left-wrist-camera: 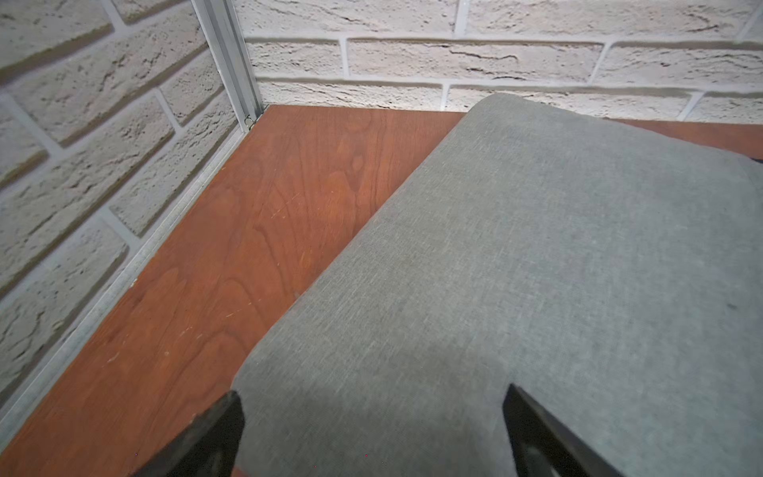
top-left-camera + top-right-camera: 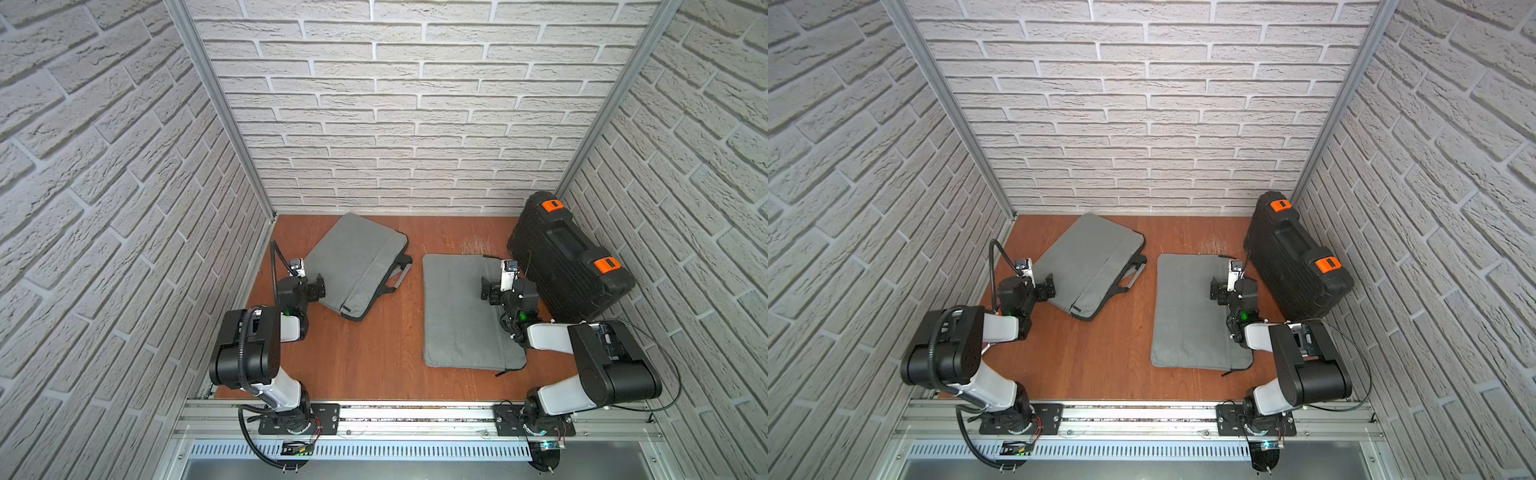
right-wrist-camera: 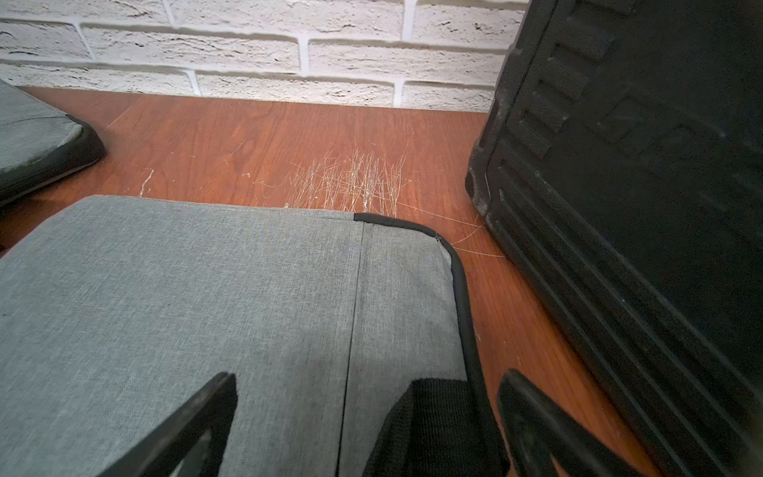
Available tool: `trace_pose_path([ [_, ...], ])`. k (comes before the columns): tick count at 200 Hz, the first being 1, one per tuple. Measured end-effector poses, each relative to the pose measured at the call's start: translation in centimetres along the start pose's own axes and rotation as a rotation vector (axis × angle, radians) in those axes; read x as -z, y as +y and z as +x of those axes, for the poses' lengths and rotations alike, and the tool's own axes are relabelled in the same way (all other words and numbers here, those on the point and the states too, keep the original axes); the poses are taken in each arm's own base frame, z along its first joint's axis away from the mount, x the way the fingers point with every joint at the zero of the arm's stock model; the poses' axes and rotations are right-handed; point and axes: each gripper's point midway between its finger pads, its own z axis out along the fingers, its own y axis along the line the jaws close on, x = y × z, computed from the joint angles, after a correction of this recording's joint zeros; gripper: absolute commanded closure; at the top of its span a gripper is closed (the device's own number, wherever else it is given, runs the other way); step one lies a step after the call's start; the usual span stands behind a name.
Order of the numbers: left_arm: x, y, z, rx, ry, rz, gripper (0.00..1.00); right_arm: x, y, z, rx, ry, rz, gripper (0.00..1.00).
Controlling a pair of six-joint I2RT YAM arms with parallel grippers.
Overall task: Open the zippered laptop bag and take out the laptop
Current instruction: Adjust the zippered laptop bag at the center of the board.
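The laptop bag [image 2: 353, 266] lies shut at 11 o'clock: soft grey cloth, likely heavy with an unseen laptop; I'd pinch its zip pull. My left gripper [image 2: 320, 286] hovers wide open, empty, over its corner; my right gripper [image 2: 487, 289] likewise over a grey sleeve [image 2: 457, 324] at 1 o'clock, beside a black case [image 2: 569, 262]

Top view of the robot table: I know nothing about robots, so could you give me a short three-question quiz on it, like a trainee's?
1. True or false: the black case has orange latches.
2. Fill in: the bag with handles lies to the robot's ____ of the flat bag.
3. The right tool is: A) open above the flat bag; B) shut on a zipper; C) holding the case.
Key: 1 true; 2 left; 3 A.
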Motion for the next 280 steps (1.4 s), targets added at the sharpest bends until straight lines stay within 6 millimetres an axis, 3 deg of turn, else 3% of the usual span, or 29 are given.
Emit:
trace_pose_path([
  [207,0.0,0.0,0.0,0.003,-0.001,0.001,0.02,0.0,0.0,0.0,0.0,0.0,0.0,0.0],
  [233,0.8,0.8,0.0,0.034,-0.009,-0.015,0.02,0.0,0.0,0.0,0.0,0.0,0.0,0.0],
  [266,2.8,1.6,-2.3,0.058,-0.069,-0.048,0.02,0.1,0.2,0.1,0.014,0.054,-0.01,0.0],
  [280,3.6,1.9,-3.8,0.063,-0.103,-0.065,0.02,0.0,0.4,-2.1,0.02,0.072,-0.018,0.0],
])
